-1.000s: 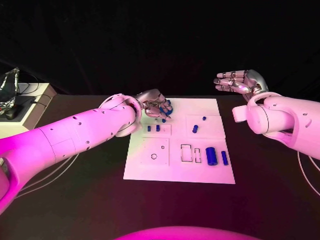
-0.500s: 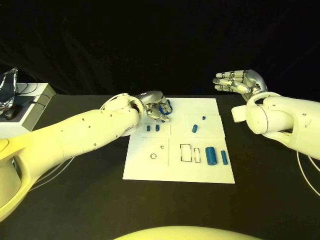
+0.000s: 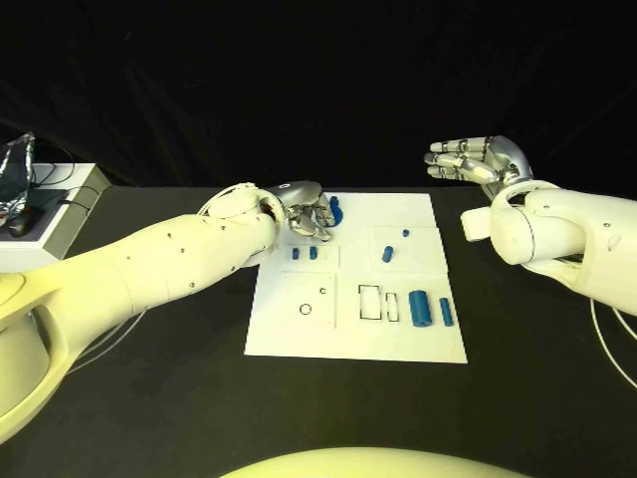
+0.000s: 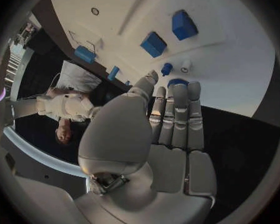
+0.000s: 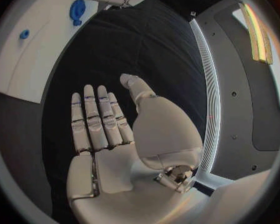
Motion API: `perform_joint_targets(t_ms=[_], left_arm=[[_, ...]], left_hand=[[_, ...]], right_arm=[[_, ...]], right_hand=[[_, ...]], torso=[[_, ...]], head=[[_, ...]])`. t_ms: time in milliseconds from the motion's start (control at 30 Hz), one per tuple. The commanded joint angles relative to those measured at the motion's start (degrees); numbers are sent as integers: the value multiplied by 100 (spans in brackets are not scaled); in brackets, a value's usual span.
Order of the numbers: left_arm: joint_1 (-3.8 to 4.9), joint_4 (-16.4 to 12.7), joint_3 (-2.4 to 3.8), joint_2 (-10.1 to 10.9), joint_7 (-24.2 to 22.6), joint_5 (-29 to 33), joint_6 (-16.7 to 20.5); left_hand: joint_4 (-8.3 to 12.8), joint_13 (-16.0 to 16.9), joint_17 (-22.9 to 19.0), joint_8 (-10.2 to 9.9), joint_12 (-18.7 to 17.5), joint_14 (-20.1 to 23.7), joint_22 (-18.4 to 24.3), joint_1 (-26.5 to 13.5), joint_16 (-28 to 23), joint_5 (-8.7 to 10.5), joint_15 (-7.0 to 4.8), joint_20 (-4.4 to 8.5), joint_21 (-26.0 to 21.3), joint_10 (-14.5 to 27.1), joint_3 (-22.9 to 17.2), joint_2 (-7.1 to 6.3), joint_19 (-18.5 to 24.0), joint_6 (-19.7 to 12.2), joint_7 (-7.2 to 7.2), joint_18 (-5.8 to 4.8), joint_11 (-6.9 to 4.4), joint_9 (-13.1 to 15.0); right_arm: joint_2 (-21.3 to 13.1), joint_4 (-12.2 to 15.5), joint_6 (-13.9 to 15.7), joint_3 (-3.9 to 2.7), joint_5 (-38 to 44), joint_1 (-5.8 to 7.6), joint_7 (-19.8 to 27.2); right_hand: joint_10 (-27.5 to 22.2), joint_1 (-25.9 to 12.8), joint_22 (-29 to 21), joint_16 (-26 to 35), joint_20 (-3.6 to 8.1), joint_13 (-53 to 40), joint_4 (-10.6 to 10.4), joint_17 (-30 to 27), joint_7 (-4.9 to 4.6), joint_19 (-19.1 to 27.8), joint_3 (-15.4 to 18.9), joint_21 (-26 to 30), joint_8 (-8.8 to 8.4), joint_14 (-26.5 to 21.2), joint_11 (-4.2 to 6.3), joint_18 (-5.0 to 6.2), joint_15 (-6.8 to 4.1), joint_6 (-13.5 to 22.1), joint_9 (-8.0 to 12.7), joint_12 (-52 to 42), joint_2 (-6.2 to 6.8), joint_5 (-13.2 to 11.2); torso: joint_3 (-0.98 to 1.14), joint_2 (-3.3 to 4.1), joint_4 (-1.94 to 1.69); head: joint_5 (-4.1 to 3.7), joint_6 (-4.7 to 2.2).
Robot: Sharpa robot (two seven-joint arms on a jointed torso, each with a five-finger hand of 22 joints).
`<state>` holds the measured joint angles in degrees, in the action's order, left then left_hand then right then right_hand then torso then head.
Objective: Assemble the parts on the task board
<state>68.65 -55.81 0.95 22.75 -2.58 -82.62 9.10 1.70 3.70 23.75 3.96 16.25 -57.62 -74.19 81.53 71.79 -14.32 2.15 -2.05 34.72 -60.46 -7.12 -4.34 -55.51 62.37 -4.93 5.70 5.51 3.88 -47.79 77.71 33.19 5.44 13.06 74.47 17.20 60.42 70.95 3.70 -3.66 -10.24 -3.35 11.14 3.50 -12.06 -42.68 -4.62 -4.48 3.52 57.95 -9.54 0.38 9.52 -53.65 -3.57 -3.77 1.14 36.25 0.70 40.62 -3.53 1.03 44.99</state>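
Note:
The white task board [image 3: 350, 339] lies mid-table. My left hand [image 3: 308, 211] hovers over its far left corner, fingers partly curled and the palm bare. A curved blue part [image 3: 336, 209] lies on the board right beside its fingertips, and its blue edge [image 4: 177, 81] peeks out past them; I cannot tell if they touch. Two small blue pegs [image 3: 305, 254] stand just nearer. Further blue pieces [image 3: 387, 254] sit mid-board, and a blue cylinder [image 3: 421, 310] with a thin bar [image 3: 445, 314] lies near the right edge. My right hand [image 3: 477, 159] is raised off the board's far right corner, holding nothing [image 5: 109, 129].
A white box [image 3: 39, 234] with a wired device on top stands at the table's left edge. Bare black table [image 3: 548, 378] surrounds the board. Outlined slots [image 3: 377, 304] and a round hole [image 3: 306, 311] mark the board's near half.
My left hand's fingers, curled over the curved blue part a second ago, are still curled, and the part now lies partly covered beside them. The right hand has not moved.

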Motion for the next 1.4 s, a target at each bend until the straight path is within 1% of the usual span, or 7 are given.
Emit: perform_joint_targets(t_ms=[33,167,300,400,767,1300,1400], left_arm=[[3,65,0,-30,-34,-26,-170],[2,132,-2,-37,-56,57,-179],[2,166,-2,-51,-66,105,-230],[2,178,-2,-61,-73,140,-273],[-2,205,-16,-88,-100,191,-428],[-2,207,-26,-104,-107,212,-521],[-2,214,-28,-113,-111,214,-528]], left_hand=[[6,-3,-24,-40,-67,33,-37,-39,33,-22,-7,0,19,-42,-60,-40,4,13,-21,87,6,-8],[8,-3,-48,-37,-173,23,-98,-56,105,-22,3,-27,30,-56,-128,-71,-3,-123,-50,110,19,-16],[8,1,-82,-39,-241,18,-151,-63,165,-17,-1,-41,42,-120,-185,-86,-19,-107,-70,137,12,-15],[19,-1,-102,-41,-279,11,-168,-59,203,-20,-15,-39,59,-187,-228,-80,-30,-94,-83,147,-4,-16],[67,4,-109,-40,-317,-34,-183,-36,293,-21,-55,-12,139,-337,-345,-38,-55,33,-114,151,-54,-15],[164,10,-113,-39,-361,-55,-179,-14,337,-24,-78,23,271,-417,-446,10,-29,58,-130,141,-79,-16],[216,9,-112,-38,-358,-68,-186,30,343,-18,-93,34,314,-452,-511,52,-27,113,-135,149,-92,-15]], right_arm=[[7,11,-95,-3,-8,1,80],[15,14,-100,-5,-8,3,75],[22,16,-103,-6,-8,5,74],[24,19,-102,-6,-7,7,74],[19,31,-102,-9,-1,16,66],[32,23,-106,-10,10,22,55],[35,23,-108,-10,11,24,54]], right_hand=[[8,-67,6,19,8,5,-34,-7,-10,17,-6,-1,-17,11,-7,-25,5,56,3,33,5,27],[8,-67,6,19,8,5,-34,-7,-10,17,-6,-1,-17,11,-7,-25,5,56,3,33,5,27],[1,-68,5,19,6,5,-44,-7,-11,35,4,4,-15,4,-10,-26,7,60,2,32,11,28],[0,-66,4,19,5,5,-44,-7,-11,43,5,5,-16,0,-10,-27,9,64,2,32,11,29],[-3,-52,-3,18,0,5,-49,-7,-13,119,7,21,-17,-3,-11,-31,10,78,3,31,11,33],[-4,-46,-10,18,-5,5,-52,-6,-13,201,8,38,-15,-1,-11,-37,9,72,2,32,14,30],[-4,-46,-10,18,-5,5,-52,-6,-13,201,8,38,-15,-1,-11,-37,9,72,2,32,14,30]], torso=[[3,1,7],[1,15,12],[2,23,18],[1,21,12],[0,15,11],[1,13,8],[2,16,11]], head=[[2,-9],[2,-13],[1,-15],[-5,2],[-16,35],[-28,44],[-29,41]])
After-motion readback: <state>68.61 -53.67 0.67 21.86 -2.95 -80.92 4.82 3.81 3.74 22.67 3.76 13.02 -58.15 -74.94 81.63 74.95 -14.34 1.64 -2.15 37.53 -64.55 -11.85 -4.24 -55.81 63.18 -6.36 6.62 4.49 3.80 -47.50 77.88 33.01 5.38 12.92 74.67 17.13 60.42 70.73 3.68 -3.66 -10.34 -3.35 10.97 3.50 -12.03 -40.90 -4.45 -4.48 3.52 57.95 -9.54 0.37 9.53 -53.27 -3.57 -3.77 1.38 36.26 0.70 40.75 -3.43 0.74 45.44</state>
